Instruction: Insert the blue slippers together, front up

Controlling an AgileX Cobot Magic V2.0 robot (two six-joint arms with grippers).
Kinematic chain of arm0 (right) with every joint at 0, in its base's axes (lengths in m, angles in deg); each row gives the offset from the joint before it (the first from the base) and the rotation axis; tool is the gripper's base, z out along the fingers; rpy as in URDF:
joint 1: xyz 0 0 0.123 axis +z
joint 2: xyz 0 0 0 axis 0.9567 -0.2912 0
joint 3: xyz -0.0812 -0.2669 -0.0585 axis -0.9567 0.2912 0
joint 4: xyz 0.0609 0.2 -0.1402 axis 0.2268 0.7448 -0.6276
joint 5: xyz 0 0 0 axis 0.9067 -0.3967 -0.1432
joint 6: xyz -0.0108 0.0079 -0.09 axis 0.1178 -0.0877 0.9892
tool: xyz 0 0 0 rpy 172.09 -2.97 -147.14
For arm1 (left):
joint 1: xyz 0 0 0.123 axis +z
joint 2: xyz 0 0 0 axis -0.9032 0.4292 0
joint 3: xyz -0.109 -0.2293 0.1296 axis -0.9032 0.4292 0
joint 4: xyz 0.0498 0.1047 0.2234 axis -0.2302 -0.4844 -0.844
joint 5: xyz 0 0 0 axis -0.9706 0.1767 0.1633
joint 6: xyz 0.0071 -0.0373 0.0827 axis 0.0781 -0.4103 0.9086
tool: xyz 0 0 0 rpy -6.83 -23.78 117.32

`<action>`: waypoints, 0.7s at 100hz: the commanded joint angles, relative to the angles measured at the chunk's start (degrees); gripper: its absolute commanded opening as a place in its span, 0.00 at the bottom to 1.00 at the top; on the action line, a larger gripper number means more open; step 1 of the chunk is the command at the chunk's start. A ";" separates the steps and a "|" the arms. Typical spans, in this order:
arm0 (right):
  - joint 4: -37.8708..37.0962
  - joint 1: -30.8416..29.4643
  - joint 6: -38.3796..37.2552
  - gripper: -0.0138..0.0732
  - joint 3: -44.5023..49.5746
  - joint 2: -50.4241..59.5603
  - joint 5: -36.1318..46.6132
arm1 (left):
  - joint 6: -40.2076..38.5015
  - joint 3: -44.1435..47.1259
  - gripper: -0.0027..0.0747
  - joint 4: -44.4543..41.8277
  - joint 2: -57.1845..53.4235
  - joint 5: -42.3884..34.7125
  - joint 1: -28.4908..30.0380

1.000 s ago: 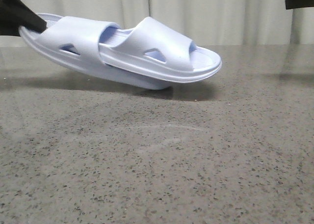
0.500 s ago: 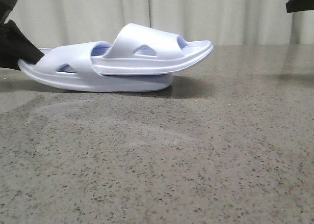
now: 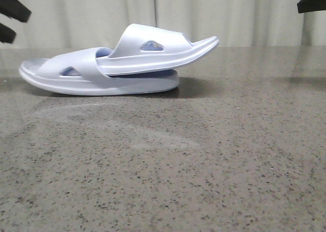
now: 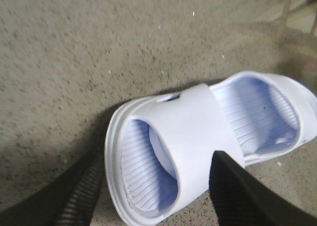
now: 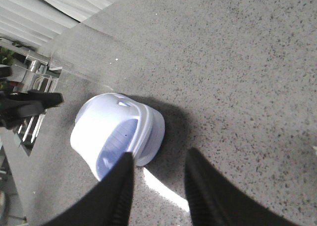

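We counted two blue slippers point(image 3: 117, 64) on the speckled grey stone worktop point(image 3: 204, 161), nested as one stack: the lower lay flat, and the upper was slid under its wide strap, its free end tilted up off the lower sole. Both were smooth moulded foam with triangular cut-outs and ridged footbeds. We saw two grippers, each with dark ribbed fingers; the left gripper point(image 4: 148, 206) and the right gripper point(image 5: 156, 196) both had their jaws spread, holding nothing
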 commanded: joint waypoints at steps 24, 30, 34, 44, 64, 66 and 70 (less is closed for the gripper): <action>3.79 2.06 0.20 0.23 -1.54 6.70 -5.43 | 0.50 -2.90 0.39 4.92 -14.97 2.70 2.71; 3.43 3.94 0.32 0.12 -1.15 8.28 -3.49 | 1.25 -2.90 0.21 5.08 -17.02 0.36 1.46; 2.64 5.12 0.46 0.05 -0.76 9.56 -1.86 | 2.21 -2.90 0.06 4.95 -18.60 -1.35 0.27; -0.07 9.22 0.46 0.05 0.80 13.30 5.30 | 2.81 -2.78 0.05 3.72 -21.95 -7.16 -2.82; -3.95 17.90 0.54 0.05 5.10 22.26 22.63 | 2.81 0.75 0.05 -1.14 -29.90 -25.45 -12.10; -4.51 18.75 0.54 0.05 5.70 23.25 25.10 | 2.81 1.68 0.05 -1.97 -30.88 -27.99 -13.31; -5.40 20.05 0.54 0.05 6.88 24.89 27.97 | 2.81 3.89 0.05 -3.37 -32.51 -32.80 -15.75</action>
